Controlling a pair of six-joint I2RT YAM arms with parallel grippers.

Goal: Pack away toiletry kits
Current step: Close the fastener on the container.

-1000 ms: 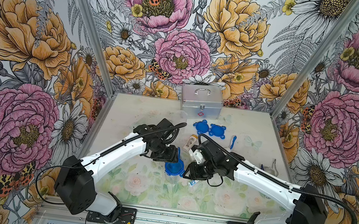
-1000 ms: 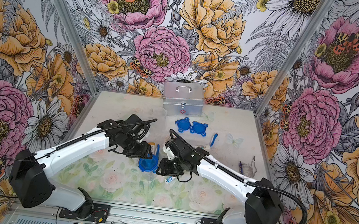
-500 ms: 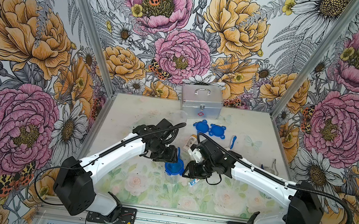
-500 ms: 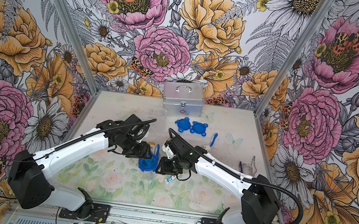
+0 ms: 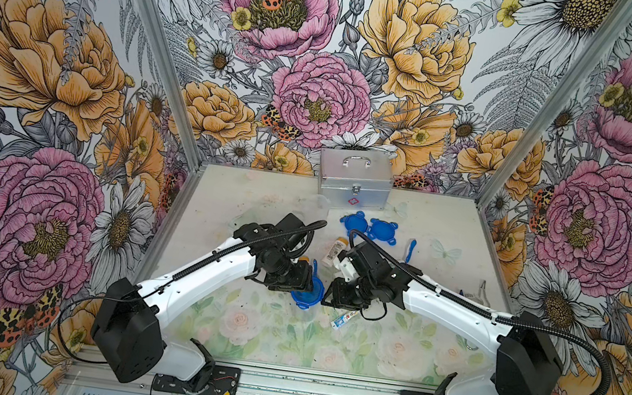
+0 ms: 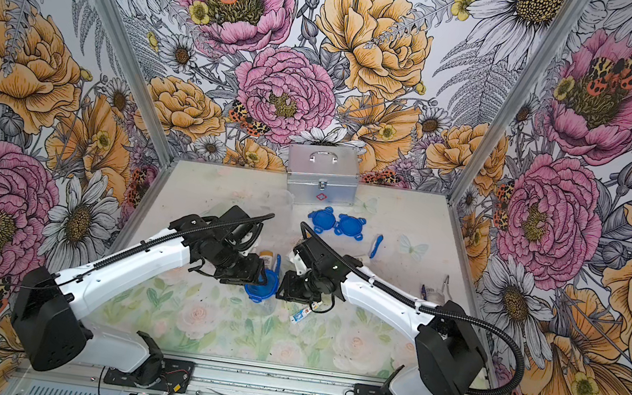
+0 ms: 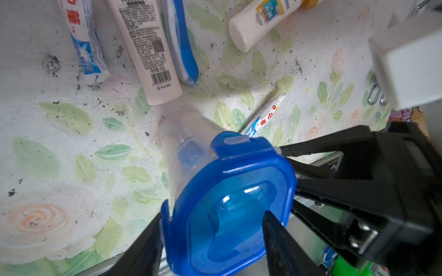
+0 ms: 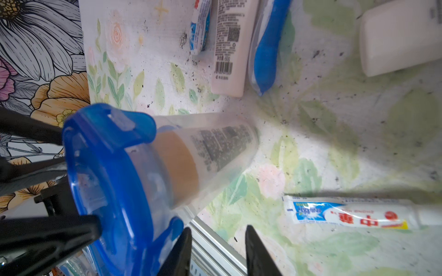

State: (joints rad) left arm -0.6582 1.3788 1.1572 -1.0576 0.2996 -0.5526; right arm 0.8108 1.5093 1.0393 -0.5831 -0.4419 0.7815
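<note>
Since a second ago the right arm (image 5: 458, 306) has swung its black shoulder block a little toward mid-counter, and its hand (image 5: 327, 296) sits slightly nearer the lid. The left arm (image 5: 203, 271) has barely shifted.

Both arms reach in over the floral counter (image 5: 244, 335) and meet at its middle. A silver case (image 5: 354, 183) stands closed against the back wall.

Between the two hands a clear cup (image 8: 215, 148) stands upright with a blue lid (image 5: 307, 289) on top. Through its wall show an orange-capped inner bottle (image 8: 191, 153) and something blue. The left hand (image 7: 212, 215) straddles the lid's rim without gripping it, one finger on each side. The right hand's jaws stand apart with only the counter showing between them, and one finger (image 8: 181, 246) lies just beside a lid tab.

Two spare lids (image 5: 354, 224) lie touching just in front of the case. A loose bottle (image 5: 334, 251) lies behind the right hand. Beneath the left hand a second bottle (image 7: 148, 52), a toothbrush (image 7: 181, 43) and a tube (image 7: 88, 47) lie side by side. Another toothbrush (image 5: 411, 250) lies apart to the right of the spare lids. A small tube (image 5: 345, 319) lies near the right hand, on the front side.
</note>
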